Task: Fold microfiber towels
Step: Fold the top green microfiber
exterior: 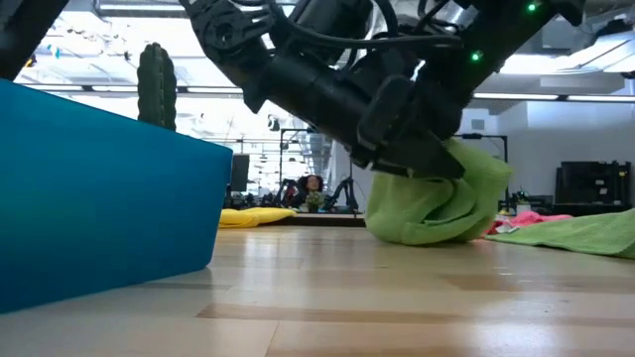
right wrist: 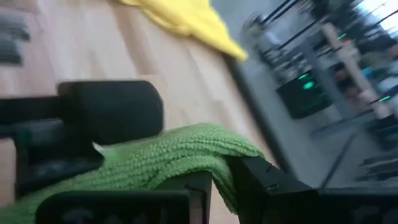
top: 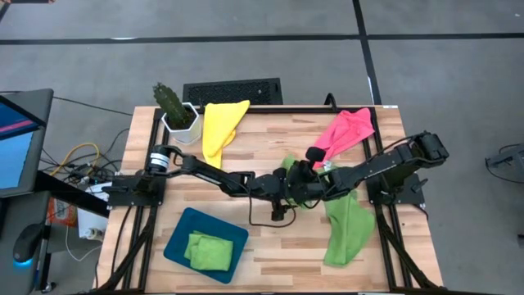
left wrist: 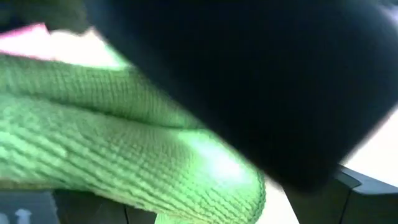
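Left wrist view: ribbed green towel [left wrist: 124,155].

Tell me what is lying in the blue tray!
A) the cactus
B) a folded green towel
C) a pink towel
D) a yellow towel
B: in the high view a folded green towel lies inside the tray, while the pink towel, the yellow towel and the cactus sit at the table's far edge.
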Tool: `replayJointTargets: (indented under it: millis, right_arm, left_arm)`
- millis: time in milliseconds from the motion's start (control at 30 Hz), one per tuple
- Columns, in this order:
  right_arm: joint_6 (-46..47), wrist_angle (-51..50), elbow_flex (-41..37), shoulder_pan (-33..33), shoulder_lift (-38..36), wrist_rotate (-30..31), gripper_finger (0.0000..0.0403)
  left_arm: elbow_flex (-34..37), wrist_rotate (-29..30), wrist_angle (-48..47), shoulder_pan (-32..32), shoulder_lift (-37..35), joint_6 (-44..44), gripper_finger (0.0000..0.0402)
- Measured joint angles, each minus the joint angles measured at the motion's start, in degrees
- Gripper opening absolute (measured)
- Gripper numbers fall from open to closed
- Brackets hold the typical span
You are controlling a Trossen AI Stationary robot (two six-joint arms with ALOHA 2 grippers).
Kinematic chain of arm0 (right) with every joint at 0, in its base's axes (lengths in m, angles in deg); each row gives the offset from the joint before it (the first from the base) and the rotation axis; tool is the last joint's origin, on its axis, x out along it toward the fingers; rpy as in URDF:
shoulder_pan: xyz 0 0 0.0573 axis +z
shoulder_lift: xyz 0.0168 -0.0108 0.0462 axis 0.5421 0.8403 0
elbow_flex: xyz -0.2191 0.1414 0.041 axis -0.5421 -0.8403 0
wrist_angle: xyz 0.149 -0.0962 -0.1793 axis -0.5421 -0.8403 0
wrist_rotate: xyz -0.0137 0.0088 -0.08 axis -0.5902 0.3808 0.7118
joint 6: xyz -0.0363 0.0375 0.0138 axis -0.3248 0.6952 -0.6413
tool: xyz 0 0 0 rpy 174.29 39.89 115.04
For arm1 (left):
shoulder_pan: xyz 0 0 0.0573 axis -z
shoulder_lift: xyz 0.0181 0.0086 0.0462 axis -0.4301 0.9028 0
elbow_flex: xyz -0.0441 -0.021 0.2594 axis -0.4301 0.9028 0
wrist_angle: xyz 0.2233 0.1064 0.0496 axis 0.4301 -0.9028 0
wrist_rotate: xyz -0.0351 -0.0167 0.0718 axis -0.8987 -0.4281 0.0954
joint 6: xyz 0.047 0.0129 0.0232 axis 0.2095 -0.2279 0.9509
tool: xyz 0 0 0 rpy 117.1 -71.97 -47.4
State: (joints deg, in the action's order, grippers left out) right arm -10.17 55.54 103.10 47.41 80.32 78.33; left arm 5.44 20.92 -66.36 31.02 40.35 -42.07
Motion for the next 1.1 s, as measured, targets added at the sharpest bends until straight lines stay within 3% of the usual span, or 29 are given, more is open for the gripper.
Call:
replayJointTargets:
  millis: [133, 267, 367, 467, 567, 667, 800, 1100]
  right_arm:
    - [-9.6, 5.7, 0.0, 0.3, -0.1, 6.0, 0.0072]
    - [-19.6, 15.6, -0.1, -1.0, -0.1, 4.4, 0.0071]
    - [-21.6, 22.2, -0.1, -2.5, -0.1, -0.3, 0.0071]
    - [-22.0, 29.9, -0.1, -4.3, -0.1, -9.0, 0.0071]
    - [-23.9, 39.2, -0.1, -6.0, 0.7, -17.3, 0.0071]
    - [-24.3, 44.6, -0.1, -7.0, 1.0, -19.6, 0.0071]
    - [-21.0, 46.6, -3.3, -8.5, 1.1, -20.5, 0.0071]
    - [-0.2, 45.0, -20.5, -12.1, 0.2, -19.2, 0.0071]
  left_arm:
    - [0.0, 0.6, -6.7, -0.1, -2.7, 2.5, 0.0277]
    - [0.0, 0.6, -16.6, 0.1, -6.5, 3.3, 0.0277]
    - [0.0, 0.3, -24.3, 0.5, -10.4, 2.8, 0.0277]
    - [0.3, 1.0, -32.0, 1.2, -14.5, 2.2, 0.0277]
    - [0.2, 4.5, -40.9, 2.3, -19.3, 1.4, 0.0277]
    - [0.5, 10.4, -48.3, 3.6, -23.2, -0.7, 0.0277]
    - [0.3, 14.0, -49.0, 3.9, -26.0, -2.5, 0.0277]
    - [0.5, 5.6, -42.2, 3.4, -17.7, -0.1, 0.0277]
